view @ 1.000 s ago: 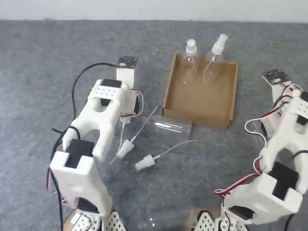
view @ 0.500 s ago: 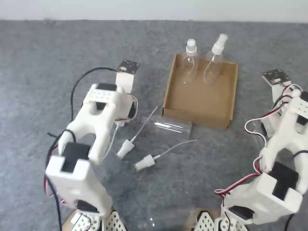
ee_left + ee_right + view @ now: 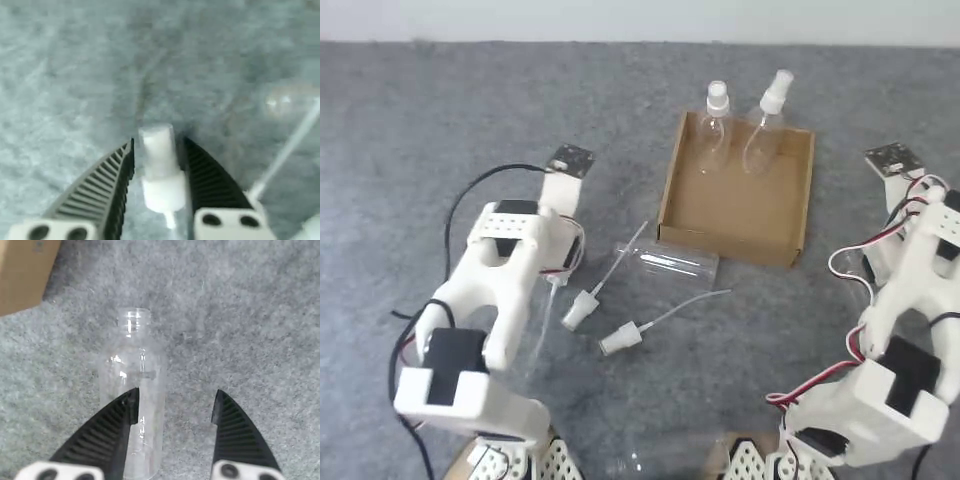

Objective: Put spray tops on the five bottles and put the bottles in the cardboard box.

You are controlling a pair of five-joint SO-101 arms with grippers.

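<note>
My left gripper (image 3: 159, 145) is opening around a white spray top (image 3: 161, 170), with the nozzle end sticking out past the fingertips over the grey carpet. The left arm (image 3: 510, 265) stands left of two loose spray tops (image 3: 582, 306) (image 3: 622, 338) and a clear bottle (image 3: 666, 263) lying on its side. My right gripper (image 3: 177, 393) is open just above an uncapped clear bottle (image 3: 134, 365) that lies on the carpet, mostly under one finger. Two bottles with spray tops (image 3: 717, 125) (image 3: 766, 122) stand in the cardboard box (image 3: 735, 235).
The right arm (image 3: 910, 300) sits at the table's right side, right of the box. A corner of the box (image 3: 22, 275) is close to the uncapped bottle. Another clear bottle (image 3: 645, 462) lies at the near edge between the arm bases.
The left arm has swung left and back toward its base, carrying the spray top slightly closer to the loose tops. The right arm has not moved.
</note>
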